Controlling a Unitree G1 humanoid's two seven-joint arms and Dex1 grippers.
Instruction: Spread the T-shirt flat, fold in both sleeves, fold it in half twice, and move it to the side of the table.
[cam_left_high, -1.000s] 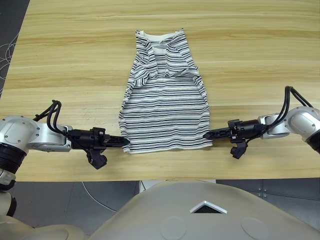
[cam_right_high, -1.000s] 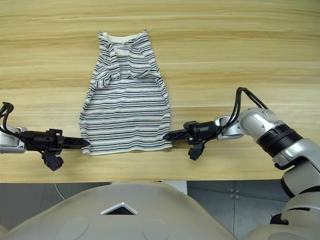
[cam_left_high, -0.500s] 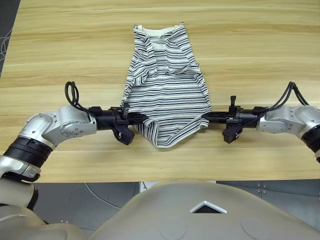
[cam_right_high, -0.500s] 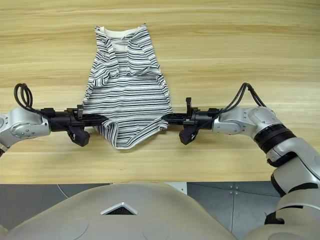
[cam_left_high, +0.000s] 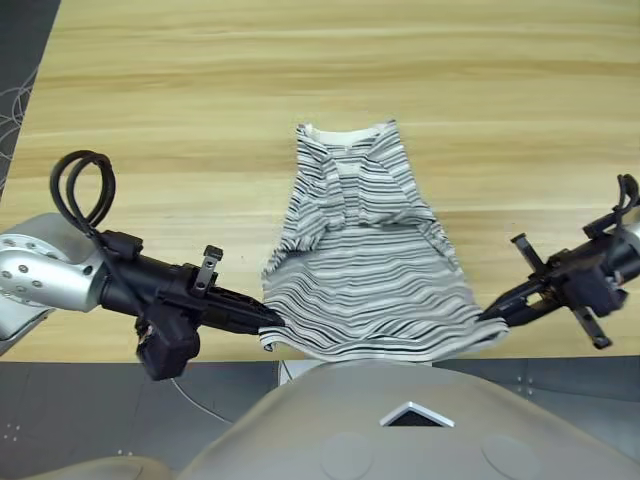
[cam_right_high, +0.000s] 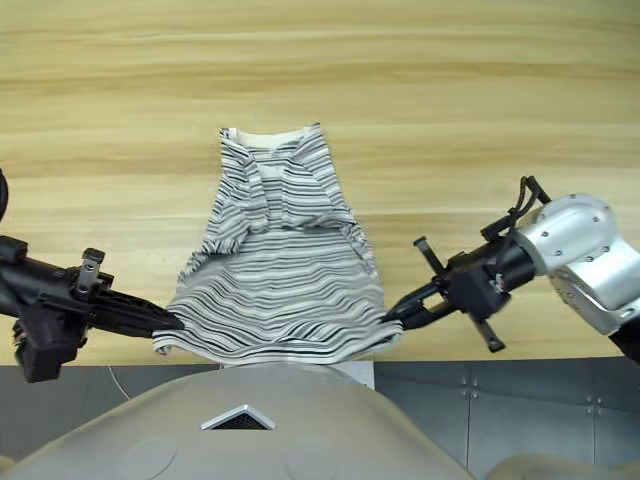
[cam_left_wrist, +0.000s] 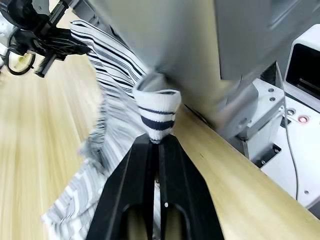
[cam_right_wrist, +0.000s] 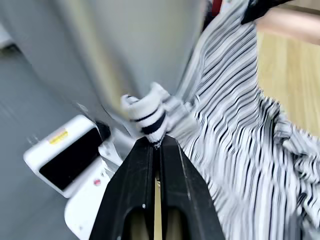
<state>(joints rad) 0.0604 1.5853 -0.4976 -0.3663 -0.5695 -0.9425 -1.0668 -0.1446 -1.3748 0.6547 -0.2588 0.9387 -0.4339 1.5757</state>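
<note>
Jaws: both pairs are pinched shut on cloth. The left gripper (cam_left_high: 270, 322) holds one bottom corner of the T-shirt (cam_left_high: 370, 270) and the right gripper (cam_left_high: 487, 316) holds the other. In each wrist view a small bunched tuft of striped fabric stands up out of the closed tips, so you have the hem (cam_left_high: 370, 352) itself and not just a loose thread.

Position: the shirt lies lengthwise on the table (cam_left_high: 200, 100). Its collar (cam_left_high: 345, 133) points away from you, and the hem sits right at the near edge. The two grippers stand well apart, one at each side, and the hem runs between them in a shallow sag. The collar end rests on the wood. The corners look raised off it, though how high you cannot tell.

Why held so, as a judgement: gripping both corners lets you lift the hem and carry it over towards the collar, which folds the shirt. The lower half shows wavy stripes, while the chest and shoulders are rumpled and the sleeves are bunched inward. Count the folding step as unfinished.

Writing: none is visible on the shirt, only stripes. A white box (cam_right_wrist: 70, 150) below the table carries a yellow sticker (cam_right_wrist: 57, 136), and its print is too blurred to read.
</note>
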